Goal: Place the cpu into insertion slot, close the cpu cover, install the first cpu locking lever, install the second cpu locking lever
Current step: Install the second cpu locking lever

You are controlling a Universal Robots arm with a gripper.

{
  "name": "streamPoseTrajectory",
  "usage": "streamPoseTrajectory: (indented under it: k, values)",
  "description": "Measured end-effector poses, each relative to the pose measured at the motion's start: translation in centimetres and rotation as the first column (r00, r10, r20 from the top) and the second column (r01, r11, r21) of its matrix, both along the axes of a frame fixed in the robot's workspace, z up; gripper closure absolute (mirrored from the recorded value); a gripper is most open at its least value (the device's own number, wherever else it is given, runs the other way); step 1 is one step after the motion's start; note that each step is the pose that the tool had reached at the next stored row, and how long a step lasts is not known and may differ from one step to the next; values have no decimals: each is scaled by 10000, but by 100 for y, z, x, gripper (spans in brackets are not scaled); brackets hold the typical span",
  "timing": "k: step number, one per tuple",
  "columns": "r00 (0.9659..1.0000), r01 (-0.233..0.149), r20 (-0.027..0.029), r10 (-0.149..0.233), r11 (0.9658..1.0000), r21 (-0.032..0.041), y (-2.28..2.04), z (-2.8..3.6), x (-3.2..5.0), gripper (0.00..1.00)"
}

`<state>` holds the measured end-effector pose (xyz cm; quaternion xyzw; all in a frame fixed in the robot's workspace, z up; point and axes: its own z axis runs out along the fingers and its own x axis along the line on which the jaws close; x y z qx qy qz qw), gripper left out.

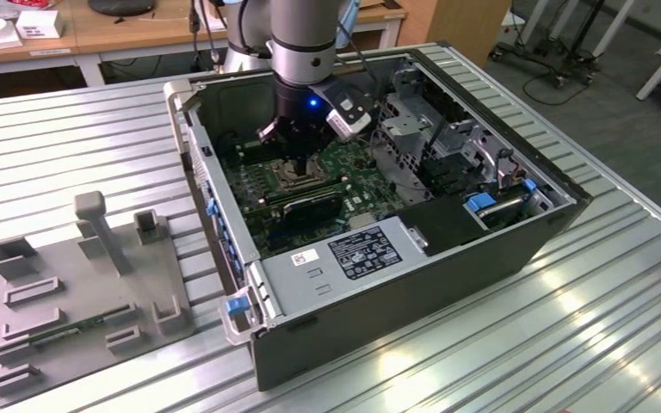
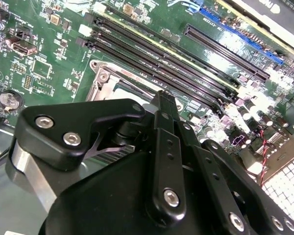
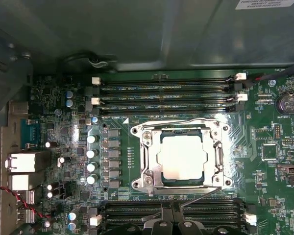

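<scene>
In the first wrist view the cpu lies flat in the insertion slot, its silver top showing through the cut-out. The cpu cover is folded down around it. One thin wire locking lever runs flat along the socket's edge nearest the upper memory slots. The other lever slants away from the opposite edge toward my gripper, whose black fingertips sit together just beside its free end. In the exterior view my gripper hangs low over the socket inside the open computer case.
Long black memory slots flank the socket on two sides. Capacitors stand in a row beside it. The case wall and the drive cage enclose the board. A grey fixture plate lies on the slatted table.
</scene>
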<state>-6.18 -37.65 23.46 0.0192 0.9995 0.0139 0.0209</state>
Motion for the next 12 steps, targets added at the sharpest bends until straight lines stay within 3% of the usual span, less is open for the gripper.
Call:
streamPoseTrajectory:
  k: [12]
  values:
    - [10000,-2,-1,2,10000,-7,0,-99,-93,89]
